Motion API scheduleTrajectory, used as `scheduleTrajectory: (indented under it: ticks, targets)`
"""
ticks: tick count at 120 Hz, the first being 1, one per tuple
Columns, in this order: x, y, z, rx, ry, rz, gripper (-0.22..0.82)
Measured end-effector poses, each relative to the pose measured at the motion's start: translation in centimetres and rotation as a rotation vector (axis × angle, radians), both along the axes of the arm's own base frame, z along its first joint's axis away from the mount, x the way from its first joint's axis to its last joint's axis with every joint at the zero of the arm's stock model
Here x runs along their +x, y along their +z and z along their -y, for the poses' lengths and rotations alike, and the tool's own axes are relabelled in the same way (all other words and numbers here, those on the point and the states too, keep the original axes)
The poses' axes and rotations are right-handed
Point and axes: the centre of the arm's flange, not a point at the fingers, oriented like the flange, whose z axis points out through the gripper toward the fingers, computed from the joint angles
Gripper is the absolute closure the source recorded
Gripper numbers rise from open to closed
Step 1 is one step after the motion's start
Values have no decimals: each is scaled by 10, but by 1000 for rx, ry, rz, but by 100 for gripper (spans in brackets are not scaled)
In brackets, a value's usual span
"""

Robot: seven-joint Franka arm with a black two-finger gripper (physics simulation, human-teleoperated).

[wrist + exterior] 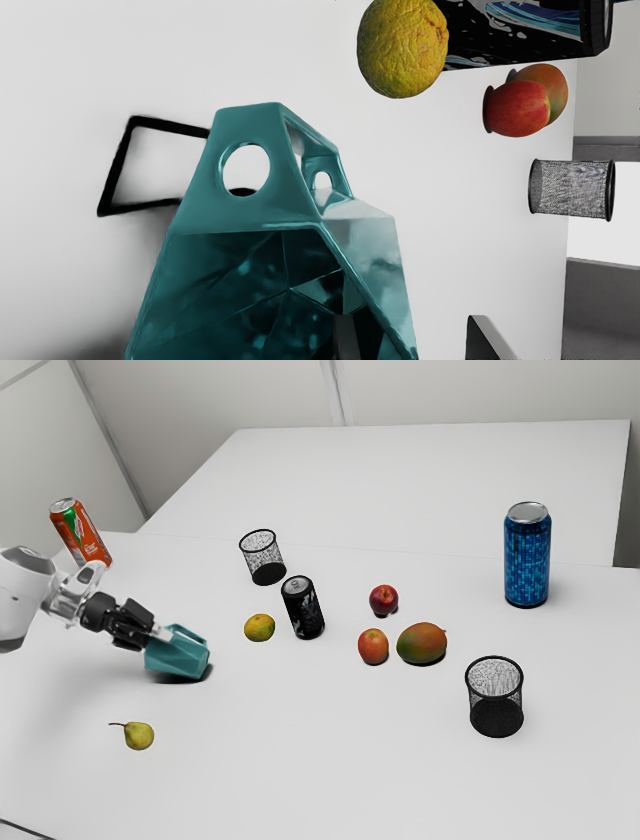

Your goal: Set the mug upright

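Observation:
The teal faceted mug (178, 656) lies tipped over on the table at the exterior view's left, its handle on the upper side and its mouth toward the hand. Over the mouth's rim is my gripper (160, 633). In the wrist view the dark inside of the mug (240, 280) faces the camera, with the holed handle beyond. There my gripper (412, 337) stands open: one fingertip is inside the mouth, the other outside, and the mug's wall passes between them with space around it. The mug's underside is hidden.
Near the mug are a yellow-green citrus (260, 627), a black can (302, 607) and a pear (139, 735). An orange can (82, 535) leans behind the arm. Farther off are a mesh cup (263, 557), two apples (373, 647), a mango (422, 644), another mesh cup (495, 697) and a blue can (527, 556).

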Motion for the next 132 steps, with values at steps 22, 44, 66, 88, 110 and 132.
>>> scheduleTrajectory:
  ticks: [22,44,66,88,110,132]
  targets:
    - [2,6,4,3,-28,37,68]
    - [4,10,6,11,-47,64,75]
    - [13,49,36,76,-121,110,77]
    - [40,84,111,390,-368,70,78]
    - [54,96,153,684,-483,26,79]
    - [50,84,172,849,-462,8,79]
